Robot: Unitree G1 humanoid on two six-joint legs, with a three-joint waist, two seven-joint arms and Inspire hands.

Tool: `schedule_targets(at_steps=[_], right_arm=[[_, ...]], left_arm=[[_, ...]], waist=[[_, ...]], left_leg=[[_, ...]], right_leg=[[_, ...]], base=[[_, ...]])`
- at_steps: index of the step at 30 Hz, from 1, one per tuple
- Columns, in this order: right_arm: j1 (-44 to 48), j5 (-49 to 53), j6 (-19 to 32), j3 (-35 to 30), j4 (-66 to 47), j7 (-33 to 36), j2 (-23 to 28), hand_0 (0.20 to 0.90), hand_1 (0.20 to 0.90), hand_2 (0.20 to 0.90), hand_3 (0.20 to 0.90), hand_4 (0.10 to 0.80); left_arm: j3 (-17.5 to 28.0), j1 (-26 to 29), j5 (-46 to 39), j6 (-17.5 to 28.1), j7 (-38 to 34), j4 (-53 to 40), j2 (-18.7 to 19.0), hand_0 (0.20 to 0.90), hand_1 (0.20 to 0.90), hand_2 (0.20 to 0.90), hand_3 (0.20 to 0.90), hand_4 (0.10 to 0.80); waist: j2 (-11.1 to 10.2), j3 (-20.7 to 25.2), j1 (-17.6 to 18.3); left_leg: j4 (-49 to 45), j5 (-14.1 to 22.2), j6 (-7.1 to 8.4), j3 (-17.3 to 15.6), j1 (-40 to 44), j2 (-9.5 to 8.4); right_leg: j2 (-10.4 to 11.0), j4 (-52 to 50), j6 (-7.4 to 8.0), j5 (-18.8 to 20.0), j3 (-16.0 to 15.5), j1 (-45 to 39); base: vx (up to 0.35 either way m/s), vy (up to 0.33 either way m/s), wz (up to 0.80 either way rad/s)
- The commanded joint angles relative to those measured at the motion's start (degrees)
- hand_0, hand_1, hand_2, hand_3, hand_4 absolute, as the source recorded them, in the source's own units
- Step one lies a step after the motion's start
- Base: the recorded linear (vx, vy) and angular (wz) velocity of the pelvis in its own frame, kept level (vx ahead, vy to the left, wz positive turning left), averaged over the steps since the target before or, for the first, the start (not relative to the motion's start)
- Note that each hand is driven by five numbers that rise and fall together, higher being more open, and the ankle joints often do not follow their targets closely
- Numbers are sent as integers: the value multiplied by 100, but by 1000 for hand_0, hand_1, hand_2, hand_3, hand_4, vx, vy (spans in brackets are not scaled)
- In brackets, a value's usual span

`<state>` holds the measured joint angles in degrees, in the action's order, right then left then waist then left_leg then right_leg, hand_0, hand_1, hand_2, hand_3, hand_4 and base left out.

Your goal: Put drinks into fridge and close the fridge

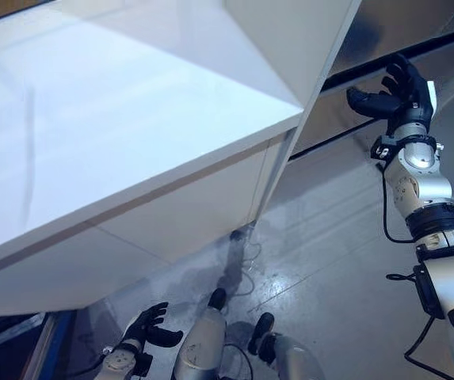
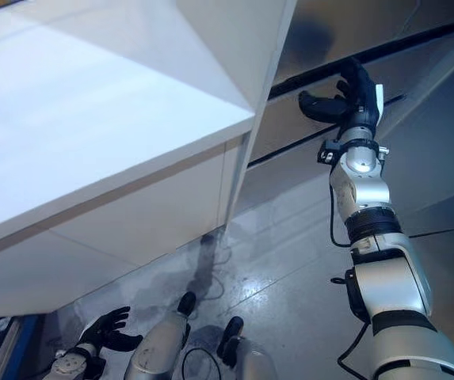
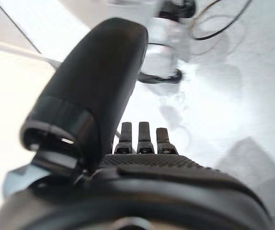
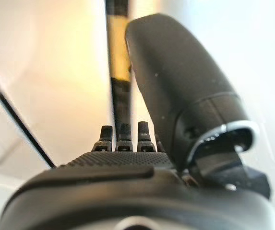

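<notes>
You are looking down at a big white cabinet block (image 1: 92, 134) filling the left of the head views; it is not the fridge itself. A tall white panel (image 1: 290, 47), the side of the cabinet block, is running from the top down toward the grey floor (image 1: 330, 261), its long axis near upright and its thin edge facing you. Behind it the fridge's grey metallic front with dark gaps between its doors is showing.

Your right robot hand (image 1: 397, 91) is raised, arm stretched forward, sitting just beside the panel's edge and in front of the dark gaps. Its fingers are relaxed and spread, thumb set apart, holding nothing; contact with the panel is not visible. That placement suggests it is lined up to push the door shut.

Your left robot hand (image 1: 149, 326) is hanging low near the floor, fingers loosely spread, empty, idle.

No drinks are showing in any view, so you cannot confirm they are inside.
</notes>
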<state>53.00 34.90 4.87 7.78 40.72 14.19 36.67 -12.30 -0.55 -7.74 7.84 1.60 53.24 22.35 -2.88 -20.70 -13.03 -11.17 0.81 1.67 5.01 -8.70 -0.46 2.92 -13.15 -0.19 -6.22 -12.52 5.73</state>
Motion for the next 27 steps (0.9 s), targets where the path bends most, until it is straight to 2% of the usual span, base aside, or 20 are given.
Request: schedule_targets(at_steps=[1, 7, 13, 16, 18, 19, 22, 23, 24, 27], right_arm=[[-471, -137, 343, -136, -935, 108, 607, 900, 900, 900, 900, 800], [-2414, -343, 415, -951, -2387, 26, 355, 900, 900, 900, 900, 800], [-3803, -182, 520, -1325, -2413, -306, -216, 900, 900, 900, 900, 800], [-4574, -444, 363, -1359, -1988, -712, -643, 900, 900, 900, 900, 800], [-4917, -332, -138, -1252, -1504, -1257, -803, 900, 900, 900, 900, 800], [-5064, -539, -181, -1144, -1119, -1557, -880, 900, 900, 900, 900, 800], [-5324, -737, -123, -917, 107, -2159, -1195, 900, 900, 900, 900, 800], [-5343, -744, -234, -901, 248, -2182, -1240, 900, 900, 900, 900, 800], [-5367, -886, -104, -820, 1030, -2337, -1448, 900, 900, 900, 900, 800], [-5344, -1322, -83, -695, 2066, -2486, -1767, 900, 900, 900, 900, 800]], left_arm=[[-16, -304, 341, 204, 62, -72, 100, 900, 900, 900, 900, 800], [190, -269, 282, 42, 393, -233, 77, 900, 900, 900, 900, 800], [324, -193, -31, 51, 460, -125, -116, 900, 900, 900, 900, 800], [365, -253, -119, 97, 386, -75, -282, 900, 900, 900, 900, 800], [390, -290, -62, 123, 326, -6, -333, 900, 900, 900, 900, 800], [390, -284, -70, 120, 305, 69, -335, 900, 900, 900, 900, 800], [435, -251, -127, 154, 338, 423, -357, 900, 900, 900, 900, 800], [444, -243, -147, 144, 341, 479, -364, 900, 900, 900, 900, 800], [470, -218, -177, 239, 355, 751, -410, 900, 900, 900, 900, 800], [515, -171, -146, 476, 176, 1137, -508, 900, 900, 900, 900, 800]], waist=[[46, 1113, 359], [111, 1468, 774], [160, 1599, 1102], [168, 1638, 1242], [162, 1649, 1304], [161, 1650, 1326], [150, 1663, 1349], [150, 1665, 1348], [151, 1672, 1332], [172, 1668, 1285]], left_leg=[[389, 377, -313, -343, 367, -308], [907, 243, -256, -503, 758, -252], [1017, 287, -230, -765, 995, -228], [1025, 332, -221, -890, 1110, -232], [1052, 351, -212, -942, 1170, -238], [1074, 350, -201, -959, 1197, -237], [1080, 360, -204, -970, 1237, -252], [1080, 361, -205, -971, 1243, -253], [1066, 376, -215, -970, 1265, -258], [1058, 399, -239, -939, 1312, -272]], right_leg=[[-112, 351, 219, 99, 331, -143], [-147, 641, 294, 115, 417, -430], [-162, 882, 346, 192, 486, -602], [-155, 1049, 393, 292, 505, -693], [-141, 1133, 424, 345, 497, -730], [-137, 1169, 435, 365, 490, -750], [-139, 1191, 448, 366, 498, -786], [-138, 1192, 449, 364, 498, -793], [-140, 1194, 443, 353, 495, -822], [-150, 1188, 417, 316, 484, -883]], base=[[40, -18, -23], [-32, -46, -20], [-66, 19, -18], [-49, 22, -18], [-49, 8, -16], [-38, 1, -23], [-14, -2, -10], [0, 0, 0], [0, 0, 0], [0, 0, 0]])
